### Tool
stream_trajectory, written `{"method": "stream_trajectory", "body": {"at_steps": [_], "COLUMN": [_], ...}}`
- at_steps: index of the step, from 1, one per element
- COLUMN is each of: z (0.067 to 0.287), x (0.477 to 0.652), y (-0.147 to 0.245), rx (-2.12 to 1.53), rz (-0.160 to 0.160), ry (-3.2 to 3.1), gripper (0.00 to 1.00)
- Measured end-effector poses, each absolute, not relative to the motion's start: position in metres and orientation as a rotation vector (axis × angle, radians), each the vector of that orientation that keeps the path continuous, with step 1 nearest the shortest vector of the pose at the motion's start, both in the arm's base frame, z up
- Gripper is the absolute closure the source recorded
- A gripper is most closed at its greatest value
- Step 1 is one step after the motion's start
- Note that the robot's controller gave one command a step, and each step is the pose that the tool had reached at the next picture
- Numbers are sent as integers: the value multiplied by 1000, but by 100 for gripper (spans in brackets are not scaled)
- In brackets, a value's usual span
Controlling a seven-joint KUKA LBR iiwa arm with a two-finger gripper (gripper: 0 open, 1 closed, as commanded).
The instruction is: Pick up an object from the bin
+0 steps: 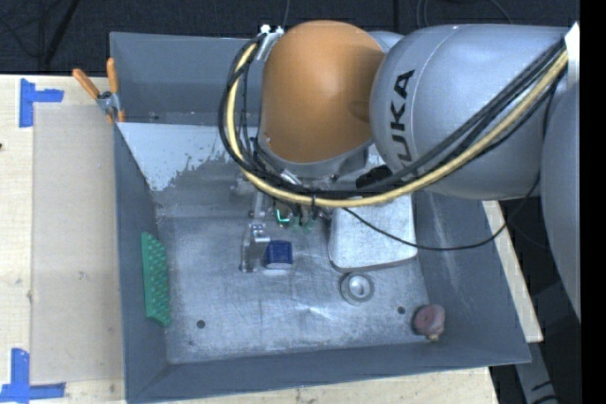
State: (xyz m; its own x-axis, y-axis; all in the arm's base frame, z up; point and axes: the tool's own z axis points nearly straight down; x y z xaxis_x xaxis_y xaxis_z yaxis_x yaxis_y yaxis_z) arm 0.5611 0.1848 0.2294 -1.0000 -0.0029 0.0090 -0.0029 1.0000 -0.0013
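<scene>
In the camera view the gripper [258,253] hung low at mid-frame in the bin [189,336], just beside a blue block [278,253]; whether it was spread or pinching could not be told. This looked like the grasp step: next, close on the block and lift. The arm [473,109] read "UKA".

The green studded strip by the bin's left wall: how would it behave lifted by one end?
The green strip looks thin and flat, so probably light. Long and narrow, it may droop. Lying flat, it should slide rather than roll.
</scene>
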Motion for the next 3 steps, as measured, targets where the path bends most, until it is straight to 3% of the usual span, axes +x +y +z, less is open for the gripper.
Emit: {"method": "stream_trajectory", "body": {"at_steps": [1,2,3], "z": [119,71,75], "x": [569,587,589], "y": [105,83,83], "rx": [321,499,494], "rz": [4,-5,-3], "ry": [-3117,-3104,-3107], "gripper": [0,0,100]}}
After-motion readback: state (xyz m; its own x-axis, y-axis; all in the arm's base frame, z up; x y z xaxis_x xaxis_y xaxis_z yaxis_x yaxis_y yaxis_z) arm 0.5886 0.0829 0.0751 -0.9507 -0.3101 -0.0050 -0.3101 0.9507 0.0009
